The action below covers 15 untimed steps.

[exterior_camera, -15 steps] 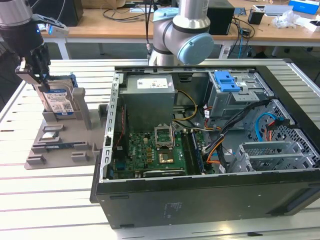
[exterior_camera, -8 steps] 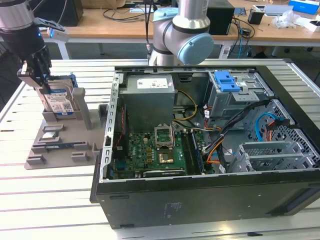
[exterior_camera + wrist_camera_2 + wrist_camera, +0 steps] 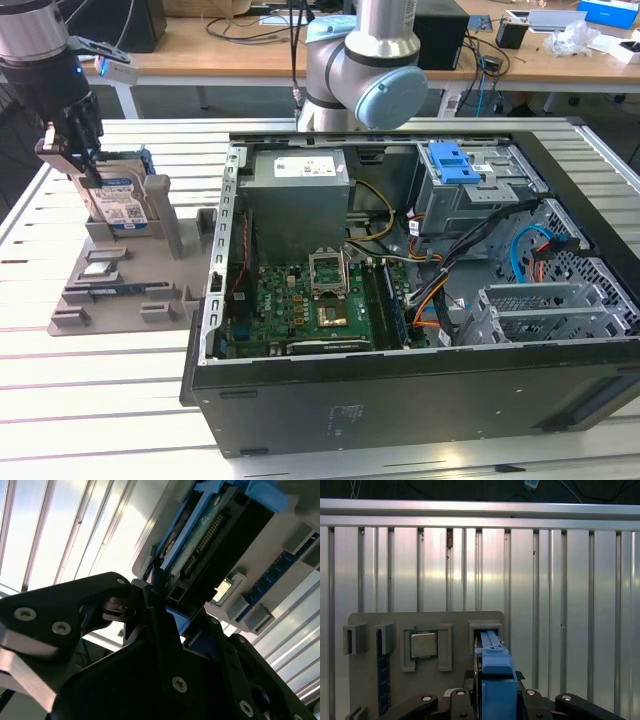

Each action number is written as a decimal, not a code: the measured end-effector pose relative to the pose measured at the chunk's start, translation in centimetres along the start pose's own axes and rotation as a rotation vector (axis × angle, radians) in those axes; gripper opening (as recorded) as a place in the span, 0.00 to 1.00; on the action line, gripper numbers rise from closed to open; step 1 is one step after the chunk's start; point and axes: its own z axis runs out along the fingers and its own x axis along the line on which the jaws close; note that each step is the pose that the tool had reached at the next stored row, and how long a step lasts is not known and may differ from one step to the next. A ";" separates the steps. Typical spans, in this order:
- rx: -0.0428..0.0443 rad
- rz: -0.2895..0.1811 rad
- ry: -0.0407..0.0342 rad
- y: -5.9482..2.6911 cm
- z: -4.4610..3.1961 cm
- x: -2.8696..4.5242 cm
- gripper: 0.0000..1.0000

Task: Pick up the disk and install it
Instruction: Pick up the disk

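Note:
The disk (image 3: pixel 125 205) stands on edge in a slot of a grey holder (image 3: pixel 165 225) on the exterior view's left, its white-and-blue label facing the camera. My gripper (image 3: pixel 85 165) comes down on its upper left edge. In the first wrist view the disk's blue carrier frame (image 3: pixel 492 650) runs from the slot to between the black fingers, and my gripper (image 3: pixel 496 682) is shut on it. The second wrist view shows the disk's connector edge (image 3: pixel 220 530) with the gripper (image 3: pixel 172 612) clamped on its near end.
The grey fixture tray (image 3: pixel 110 300) also carries a small square silver chip (image 3: pixel 97 268) (image 3: pixel 424 645) and a blue memory stick (image 3: pixel 110 288). An open computer case (image 3: pixel 400 380) lies on the exterior view's right, with a drive bay under a blue latch (image 3: pixel 450 160). The table is slatted metal.

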 end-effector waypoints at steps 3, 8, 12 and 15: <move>0.0000 0.000 0.0000 0.00 0.01 0.00 0.37; 0.0000 0.000 0.0000 0.00 0.05 0.00 0.37; 0.0000 0.000 0.0000 0.00 0.08 0.00 0.37; -0.0001 0.000 0.0000 0.00 0.11 0.00 0.37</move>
